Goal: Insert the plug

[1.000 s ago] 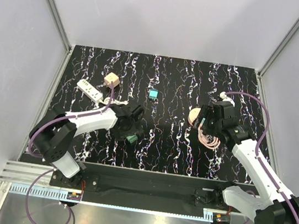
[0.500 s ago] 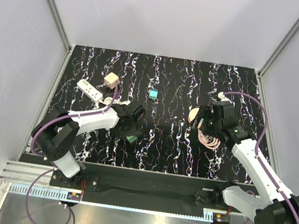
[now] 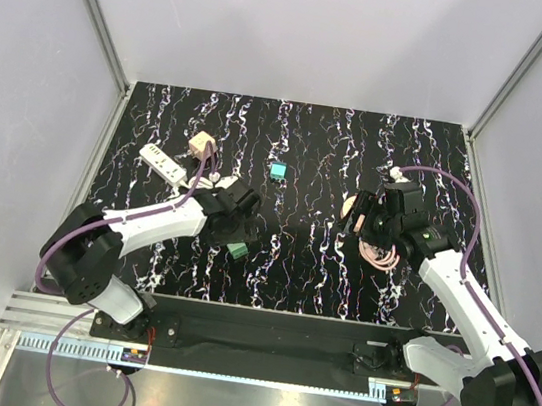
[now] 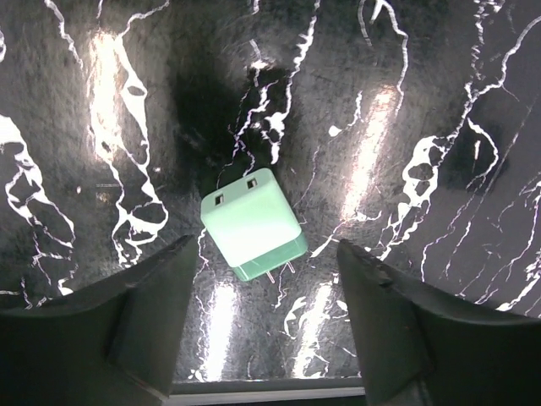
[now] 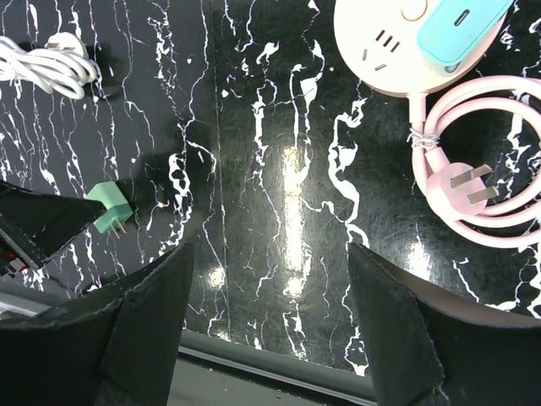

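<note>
The green plug (image 4: 254, 222) lies on the black marbled table, prongs toward me, just below and between my left gripper's (image 4: 264, 254) open fingers, untouched. It also shows in the top view (image 3: 237, 250) and the right wrist view (image 5: 110, 207). My left gripper (image 3: 236, 230) hovers over it. My right gripper (image 5: 269, 254) is open and empty above bare table, near the round pink power strip (image 5: 397, 46), which carries a light blue plug (image 5: 461, 30). In the top view the right gripper (image 3: 355, 237) is beside that strip (image 3: 351, 208).
A white power strip (image 3: 161, 162) with a coiled white cable (image 5: 51, 63) lies at the back left, next to a beige cube (image 3: 201, 144). A teal cube (image 3: 277, 171) sits mid-table. The pink cable coil and its plug (image 5: 456, 186) lie by the right arm.
My left arm has swung its elbow out to the left and its gripper has shifted slightly over the green plug. My right gripper has edged a little to the left. The plug has not moved.
</note>
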Controlling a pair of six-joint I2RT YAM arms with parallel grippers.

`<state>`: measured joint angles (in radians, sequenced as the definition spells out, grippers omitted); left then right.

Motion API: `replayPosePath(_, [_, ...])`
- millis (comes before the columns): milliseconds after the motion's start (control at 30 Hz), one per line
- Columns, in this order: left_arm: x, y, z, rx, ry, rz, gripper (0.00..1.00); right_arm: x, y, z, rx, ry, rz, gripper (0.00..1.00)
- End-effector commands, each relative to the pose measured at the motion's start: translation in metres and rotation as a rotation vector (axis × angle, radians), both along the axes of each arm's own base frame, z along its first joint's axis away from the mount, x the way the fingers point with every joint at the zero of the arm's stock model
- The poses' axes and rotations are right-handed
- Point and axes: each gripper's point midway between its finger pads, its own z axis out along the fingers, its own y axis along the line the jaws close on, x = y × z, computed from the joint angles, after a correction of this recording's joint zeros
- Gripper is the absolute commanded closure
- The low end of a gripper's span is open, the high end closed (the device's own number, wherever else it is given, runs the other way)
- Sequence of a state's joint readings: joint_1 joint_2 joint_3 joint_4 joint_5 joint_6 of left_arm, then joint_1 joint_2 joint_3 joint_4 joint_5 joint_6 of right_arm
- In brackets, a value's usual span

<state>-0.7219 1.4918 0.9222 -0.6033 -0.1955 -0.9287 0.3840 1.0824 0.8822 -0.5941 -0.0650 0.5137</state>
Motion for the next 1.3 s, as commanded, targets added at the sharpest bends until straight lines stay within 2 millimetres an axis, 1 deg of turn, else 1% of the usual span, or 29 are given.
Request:
replayPosePath(0, [-0.003, 0.002, 0.002, -0.017, -0.004, 0.06, 0.26, 0.005, 0.006, 0.008, 0.035, -0.028, 0.007, 0.21])
replayPosePath(33, [-0.004, 0.002, 0.001, -0.019, 0.002, 0.074, 0.23, 0.004, 0.006, 0.007, 0.033, -0.025, 0.009, 0.21])
replayPosePath(167, [-0.004, 0.001, 0.0, -0.032, 0.02, 0.13, 0.24, 0.002, 0.006, 0.006, 0.036, -0.026, 0.007, 0.21])
replayPosePath(333, [-0.007, 0.001, -0.012, -0.017, 0.073, 0.202, 0.26, 0.002, 0.003, 0.009, 0.03, -0.042, 0.007, 0.21])
replayPosePath(467, [-0.007, -0.002, -0.022, -0.012, 0.106, 0.239, 0.29, 0.002, 0.002, 0.01, 0.025, -0.051, 0.01, 0.21])
replayPosePath(533, [-0.004, -0.005, -0.023, -0.013, 0.11, 0.241, 0.31, 0.002, 0.002, 0.01, 0.021, -0.053, 0.014, 0.21])
replayPosePath(600, [-0.004, -0.005, -0.028, -0.003, 0.121, 0.244, 0.36, 0.002, 0.001, 0.01, 0.017, -0.057, 0.017, 0.21])
replayPosePath(633, [-0.003, -0.006, -0.03, 0.001, 0.125, 0.246, 0.39, 0.001, 0.002, 0.01, 0.017, -0.061, 0.022, 0.21])
replayPosePath(667, [-0.003, -0.006, -0.031, 0.001, 0.127, 0.246, 0.48, 0.001, 0.001, 0.01, 0.015, -0.062, 0.02, 0.21])
replayPosePath(700, [-0.003, -0.007, -0.03, 0.0, 0.129, 0.243, 0.53, 0.001, 0.001, 0.01, 0.013, -0.062, 0.02, 0.21])
replayPosePath(733, [-0.004, -0.007, -0.031, 0.003, 0.133, 0.236, 0.62, 0.001, 0.0, 0.009, 0.01, -0.064, 0.019, 0.21])
replayPosePath(767, [-0.005, -0.007, -0.031, 0.0, 0.136, 0.229, 0.71, 0.001, -0.001, 0.008, 0.005, -0.063, 0.019, 0.21])
replayPosePath(800, [-0.006, -0.006, -0.031, 0.006, 0.136, 0.212, 0.9, 0.001, 0.0, 0.008, 0.004, -0.061, 0.023, 0.21])
replayPosePath(833, [-0.006, -0.007, -0.027, -0.001, 0.126, 0.2, 0.99, 0.0, 0.0, 0.007, 0.005, -0.058, 0.027, 0.21])
replayPosePath(900, [-0.006, -0.006, -0.02, -0.003, 0.102, 0.172, 1.0, -0.002, 0.003, 0.006, 0.015, -0.052, 0.04, 0.2])
replayPosePath(933, [-0.005, -0.009, -0.01, -0.006, 0.064, 0.102, 1.0, -0.004, 0.009, 0.007, 0.037, -0.044, 0.068, 0.2])
replayPosePath(967, [0.003, -0.014, 0.006, -0.007, -0.011, -0.01, 1.0, -0.007, 0.016, 0.008, 0.066, -0.029, 0.103, 0.2])
replayPosePath(1000, [0.005, -0.021, 0.009, 0.003, -0.045, -0.099, 1.0, -0.009, 0.021, 0.008, 0.085, -0.019, 0.123, 0.2])
replayPosePath(1033, [0.002, -0.037, 0.026, -0.022, -0.116, -0.221, 1.0, -0.009, 0.027, 0.012, 0.109, -0.018, 0.151, 0.2])
replayPosePath(1067, [0.003, -0.052, 0.039, -0.049, -0.183, -0.318, 1.0, -0.011, 0.034, 0.012, 0.135, 0.0, 0.184, 0.2])
replayPosePath(1100, [0.001, -0.061, 0.051, -0.026, -0.248, -0.447, 1.0, -0.016, 0.048, 0.021, 0.197, 0.008, 0.252, 0.21])
replayPosePath(1133, [-0.01, -0.074, 0.067, -0.039, -0.306, -0.53, 1.0, -0.017, 0.054, 0.024, 0.226, 0.014, 0.282, 0.21])
replayPosePath(1200, [-0.016, -0.082, 0.083, -0.025, -0.39, -0.639, 1.0, -0.025, 0.071, 0.03, 0.306, 0.062, 0.359, 0.21])
replayPosePath(1233, [-0.026, -0.089, 0.095, -0.036, -0.43, -0.689, 1.0, -0.024, 0.076, 0.037, 0.332, 0.055, 0.377, 0.22])
replayPosePath(1267, [-0.03, -0.095, 0.103, -0.049, -0.463, -0.731, 1.0, -0.026, 0.082, 0.041, 0.35, 0.059, 0.396, 0.23])
